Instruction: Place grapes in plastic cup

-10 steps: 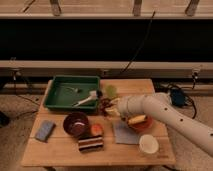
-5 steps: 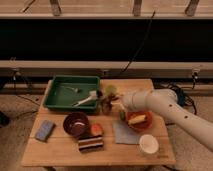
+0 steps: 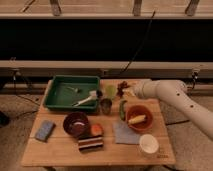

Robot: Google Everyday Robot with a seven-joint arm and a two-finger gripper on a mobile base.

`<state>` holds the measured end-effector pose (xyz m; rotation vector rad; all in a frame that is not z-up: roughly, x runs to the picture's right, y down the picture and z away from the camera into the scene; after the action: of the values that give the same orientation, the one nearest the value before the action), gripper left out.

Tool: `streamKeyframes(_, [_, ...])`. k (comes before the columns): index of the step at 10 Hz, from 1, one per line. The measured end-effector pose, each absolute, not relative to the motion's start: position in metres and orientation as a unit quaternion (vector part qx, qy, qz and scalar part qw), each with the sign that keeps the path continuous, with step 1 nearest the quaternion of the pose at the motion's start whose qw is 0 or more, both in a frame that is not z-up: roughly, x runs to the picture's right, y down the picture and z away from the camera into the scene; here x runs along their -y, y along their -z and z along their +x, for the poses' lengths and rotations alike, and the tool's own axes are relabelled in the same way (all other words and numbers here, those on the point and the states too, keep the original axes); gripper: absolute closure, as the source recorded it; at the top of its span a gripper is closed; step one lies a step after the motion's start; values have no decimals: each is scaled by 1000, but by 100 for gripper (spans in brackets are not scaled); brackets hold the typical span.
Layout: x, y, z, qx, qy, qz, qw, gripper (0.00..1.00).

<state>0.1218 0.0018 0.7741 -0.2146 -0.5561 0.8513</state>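
The grapes (image 3: 121,89), a small dark reddish-purple bunch, are at the back of the wooden table (image 3: 60,150), just right of the translucent yellow-green plastic cup (image 3: 110,91). My gripper (image 3: 128,90) is at the end of the white arm that reaches in from the right, and its tip is right at the grapes. The grapes are held above the table. The cup stands upright and looks empty.
A green tray (image 3: 56,95) with utensils is at the back left. A dark grey metallic cup (image 3: 106,105) and a green vegetable (image 3: 122,109) are in front of the plastic cup. There are also an orange bowl (image 3: 138,118), a maroon bowl (image 3: 76,123), a white cup (image 3: 148,145), a blue sponge (image 3: 45,130) and a grey cloth (image 3: 125,134).
My gripper has moved from beside the metallic cup toward the back and right, carrying the grapes. The other things have not moved.
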Motion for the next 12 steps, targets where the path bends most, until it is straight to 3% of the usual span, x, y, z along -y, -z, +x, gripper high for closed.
streamKeyframes(7, [19,-819,80,278,-393,-123,868,97])
streamKeyframes(10, [21,-829,69,280,-375,-134,873,73])
streamKeyframes(12, [23,-838,68,277,-371,-137,876,51])
